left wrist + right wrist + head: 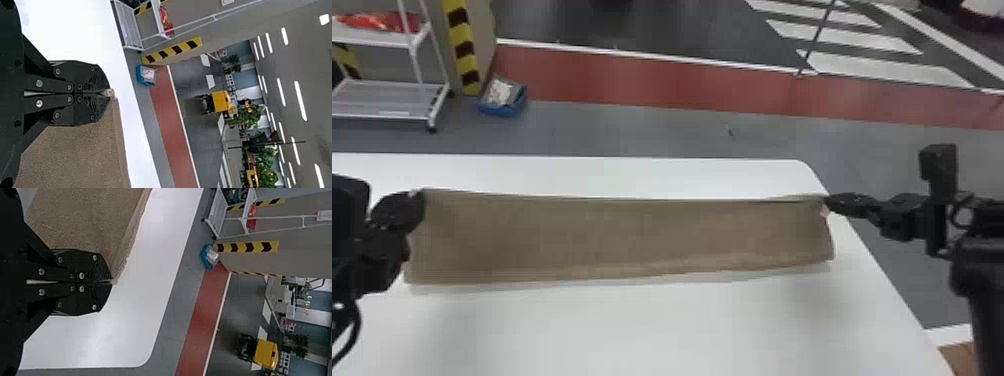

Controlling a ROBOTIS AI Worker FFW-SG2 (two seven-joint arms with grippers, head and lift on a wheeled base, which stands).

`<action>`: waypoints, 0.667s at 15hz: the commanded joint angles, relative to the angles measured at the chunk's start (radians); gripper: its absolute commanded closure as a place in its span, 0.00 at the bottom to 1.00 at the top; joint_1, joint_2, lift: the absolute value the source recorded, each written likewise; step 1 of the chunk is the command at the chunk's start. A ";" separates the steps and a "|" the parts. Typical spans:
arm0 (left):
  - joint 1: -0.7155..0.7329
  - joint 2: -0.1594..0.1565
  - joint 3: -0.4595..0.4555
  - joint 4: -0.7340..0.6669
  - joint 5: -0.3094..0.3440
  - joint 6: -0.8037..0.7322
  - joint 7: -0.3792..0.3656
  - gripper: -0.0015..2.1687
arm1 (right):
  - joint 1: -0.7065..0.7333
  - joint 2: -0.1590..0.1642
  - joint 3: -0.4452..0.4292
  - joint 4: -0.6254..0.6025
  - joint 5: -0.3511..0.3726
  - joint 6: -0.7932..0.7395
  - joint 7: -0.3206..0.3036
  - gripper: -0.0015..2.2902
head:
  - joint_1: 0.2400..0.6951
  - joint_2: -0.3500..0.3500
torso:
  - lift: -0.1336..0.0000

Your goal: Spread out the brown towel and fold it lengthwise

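Stretched between both grippers, the brown towel (622,237) forms a long narrow band across the white table, its far edge straight. At its far left corner is my left gripper (422,197); in the left wrist view the left gripper (107,93) is shut on a bit of the towel (86,152). My right gripper (827,201) holds the far right corner, and in the right wrist view the right gripper (110,282) is closed with a small tip of the towel (90,223) between its fingers. The towel's near edge runs slightly slanted over the table.
The white table (657,330) extends toward the robot in front of the towel, with its right edge under the right arm. Beyond it on the floor are a blue bin (503,97) and a white rack (387,97) at the back left.
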 commanded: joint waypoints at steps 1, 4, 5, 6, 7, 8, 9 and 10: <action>-0.037 0.000 -0.014 0.050 0.003 0.000 0.000 0.71 | -0.049 -0.005 0.052 0.081 0.033 -0.022 -0.017 0.57 | 1.00 0.16 | 0.07; -0.078 0.000 -0.052 0.114 -0.006 -0.003 0.001 0.71 | -0.072 -0.004 0.107 0.141 0.062 -0.043 -0.074 0.56 | 1.00 0.17 | 0.07; -0.089 0.000 -0.060 0.130 -0.011 0.000 0.001 0.71 | -0.083 -0.004 0.119 0.158 0.065 -0.053 -0.083 0.56 | 1.00 0.17 | 0.07; -0.103 0.000 -0.072 0.148 -0.016 -0.003 0.011 0.71 | -0.089 -0.002 0.126 0.165 0.067 -0.053 -0.092 0.56 | 1.00 0.17 | 0.07; -0.113 0.000 -0.080 0.160 -0.019 -0.003 0.014 0.71 | -0.093 -0.002 0.129 0.170 0.067 -0.053 -0.095 0.56 | 1.00 0.18 | 0.07; -0.122 -0.001 -0.086 0.173 -0.019 -0.003 0.015 0.71 | -0.096 0.000 0.129 0.171 0.067 -0.053 -0.097 0.56 | 1.00 0.18 | 0.07; -0.130 -0.001 -0.093 0.177 -0.022 -0.006 0.018 0.71 | -0.098 0.000 0.129 0.171 0.067 -0.053 -0.098 0.56 | 1.00 0.18 | 0.07; -0.133 -0.001 -0.096 0.188 -0.025 -0.006 0.028 0.71 | -0.100 0.000 0.129 0.171 0.067 -0.056 -0.104 0.56 | 1.00 0.18 | 0.07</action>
